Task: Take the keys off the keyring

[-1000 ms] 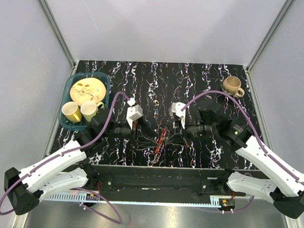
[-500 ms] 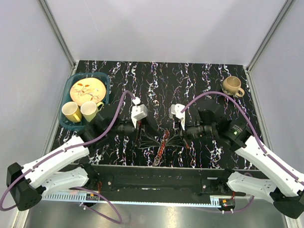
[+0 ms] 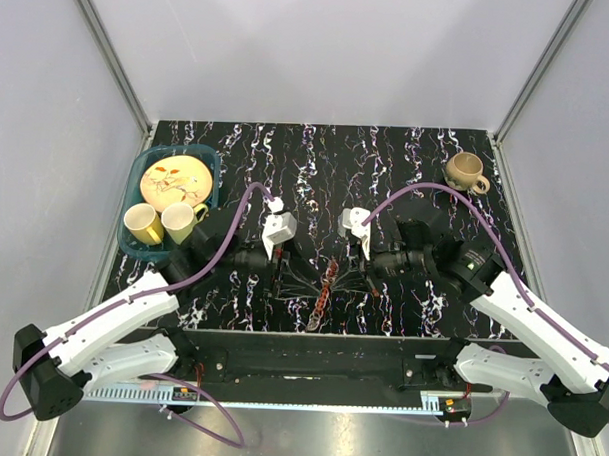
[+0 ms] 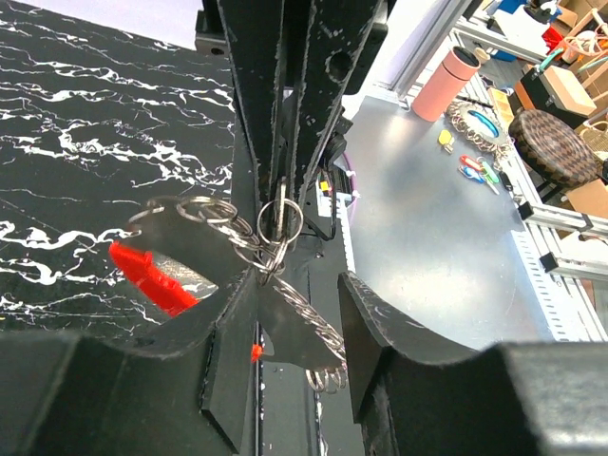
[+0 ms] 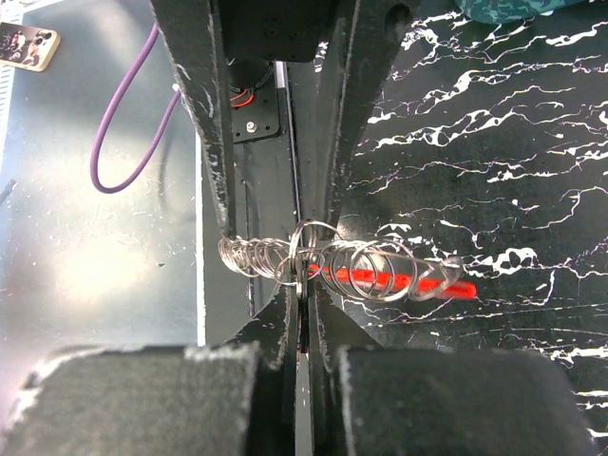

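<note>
The keyring bunch (image 3: 325,281), a chain of thin silvery loops with a bright red piece (image 3: 317,300), hangs between both grippers near the table's front edge. My right gripper (image 5: 304,306) is shut on one loop (image 5: 306,255); the other loops (image 5: 380,271) spread to both sides of it and the red piece (image 5: 404,283) to its right. My left gripper (image 4: 294,353) is partly shut, and a string of loops (image 4: 313,323) passes between its fingers. The left wrist view shows the red piece (image 4: 152,277) beside a flat grey key (image 4: 195,274). The other keys are hidden in the tangle.
A teal basket (image 3: 144,168) at the back left holds a patterned plate and two yellow mugs (image 3: 145,224). A beige mug (image 3: 466,172) stands at the back right. Purple cables (image 3: 426,188) arch over both arms. The table's front edge lies just in front of the bunch.
My left gripper has moved only slightly. The right gripper has stayed shut on its loop and has hardly moved.
</note>
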